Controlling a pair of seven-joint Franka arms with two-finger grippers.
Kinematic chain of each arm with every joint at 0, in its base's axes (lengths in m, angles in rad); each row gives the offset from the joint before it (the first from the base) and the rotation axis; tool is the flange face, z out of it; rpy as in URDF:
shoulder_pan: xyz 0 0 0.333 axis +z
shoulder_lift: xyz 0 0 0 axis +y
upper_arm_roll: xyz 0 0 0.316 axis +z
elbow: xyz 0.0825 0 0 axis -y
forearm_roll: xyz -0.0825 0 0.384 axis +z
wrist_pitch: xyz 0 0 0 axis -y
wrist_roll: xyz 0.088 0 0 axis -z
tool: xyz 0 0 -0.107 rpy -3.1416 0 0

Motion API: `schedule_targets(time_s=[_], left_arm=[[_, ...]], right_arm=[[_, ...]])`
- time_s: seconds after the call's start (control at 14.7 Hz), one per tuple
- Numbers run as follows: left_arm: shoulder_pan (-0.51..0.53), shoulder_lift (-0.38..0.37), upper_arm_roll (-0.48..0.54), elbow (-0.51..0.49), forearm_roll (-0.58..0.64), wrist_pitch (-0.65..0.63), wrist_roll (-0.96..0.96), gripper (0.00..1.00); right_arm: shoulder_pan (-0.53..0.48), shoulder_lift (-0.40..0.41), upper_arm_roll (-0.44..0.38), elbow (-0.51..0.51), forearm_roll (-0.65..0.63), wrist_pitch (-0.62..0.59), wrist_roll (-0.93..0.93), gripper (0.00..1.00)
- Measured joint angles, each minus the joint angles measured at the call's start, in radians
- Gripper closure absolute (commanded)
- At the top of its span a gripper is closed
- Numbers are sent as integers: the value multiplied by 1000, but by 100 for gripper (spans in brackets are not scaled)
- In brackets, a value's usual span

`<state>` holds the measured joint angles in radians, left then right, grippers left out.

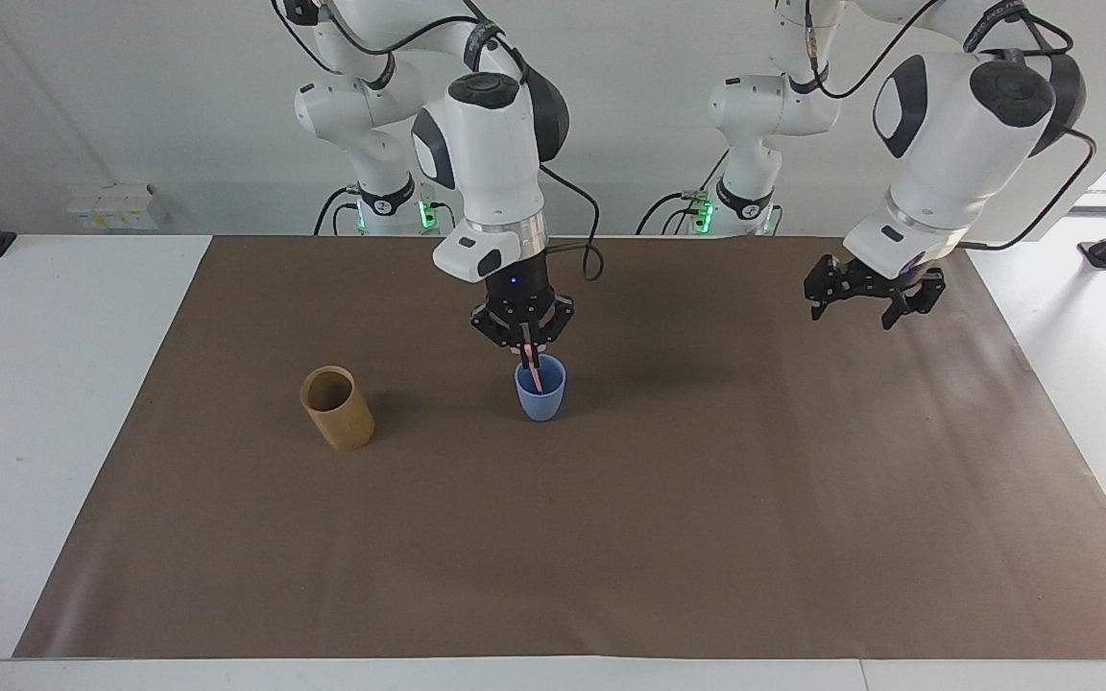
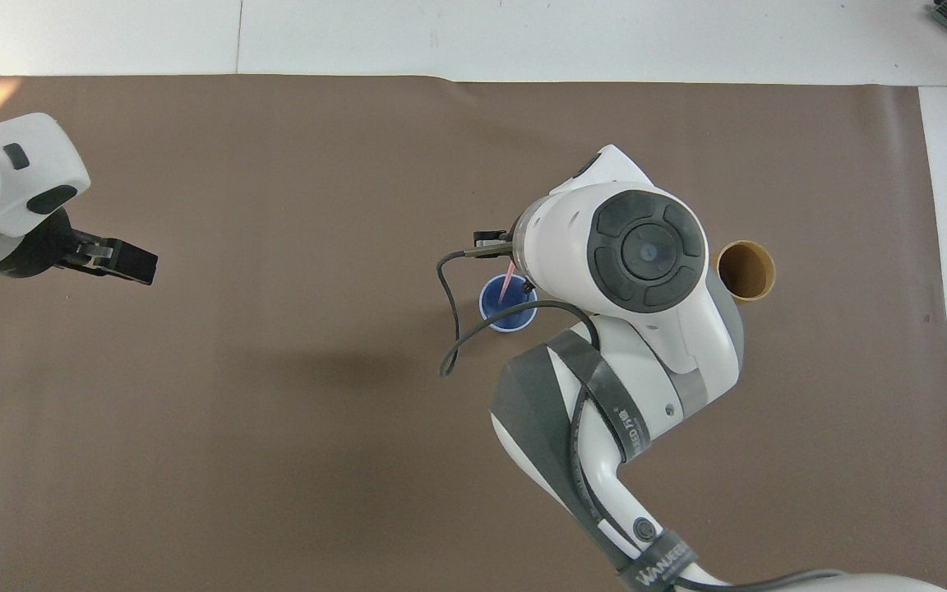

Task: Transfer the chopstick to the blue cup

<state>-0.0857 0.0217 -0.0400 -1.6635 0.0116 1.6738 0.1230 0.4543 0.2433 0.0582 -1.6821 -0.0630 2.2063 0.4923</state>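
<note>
The right gripper (image 1: 525,353) pinches the chopstick (image 1: 534,370) nearly upright, tip inside the blue cup (image 1: 540,389); the left gripper (image 1: 865,297) moves away wide open.

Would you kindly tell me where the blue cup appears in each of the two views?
Facing view: blue cup near the picture's centre, under the right gripper.
Overhead view: blue cup just beside centre, partly under the right arm.
Shared landmark: the tan holder, beside the cup toward the right arm's end.
</note>
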Motion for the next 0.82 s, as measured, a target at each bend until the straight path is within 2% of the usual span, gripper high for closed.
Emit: schedule_targets(time_s=[0.07, 0.14, 0.27, 0.34, 0.41, 0.48, 0.54, 0.82], left_arm=[[7, -19, 2, 4, 0, -14, 8, 0], [11, -32, 2, 15, 0, -36, 10, 0], [12, -47, 1, 62, -2, -98, 10, 0], [12, -49, 0, 92, -3, -130, 10, 0], [12, -51, -1, 121, -4, -162, 10, 0], [12, -51, -2, 144, -4, -188, 10, 0], [12, -52, -2, 159, -4, -199, 10, 0], [13, -70, 0, 156, -10, -217, 5, 0]], right_arm=[[4, 1, 1, -15, 0, 1, 0, 81], [5, 0, 1, -28, 0, 1, 0, 65], [6, -5, 1, -43, 0, 1, 0, 50], [6, -7, 1, -44, 0, 1, 0, 47], [6, -9, 1, -44, 0, 3, 0, 35], [6, -11, 1, -44, 0, 4, 0, 15], [6, -13, 1, -44, 0, 5, 0, 2], [1, -14, -2, -34, 0, 7, 0, 0]])
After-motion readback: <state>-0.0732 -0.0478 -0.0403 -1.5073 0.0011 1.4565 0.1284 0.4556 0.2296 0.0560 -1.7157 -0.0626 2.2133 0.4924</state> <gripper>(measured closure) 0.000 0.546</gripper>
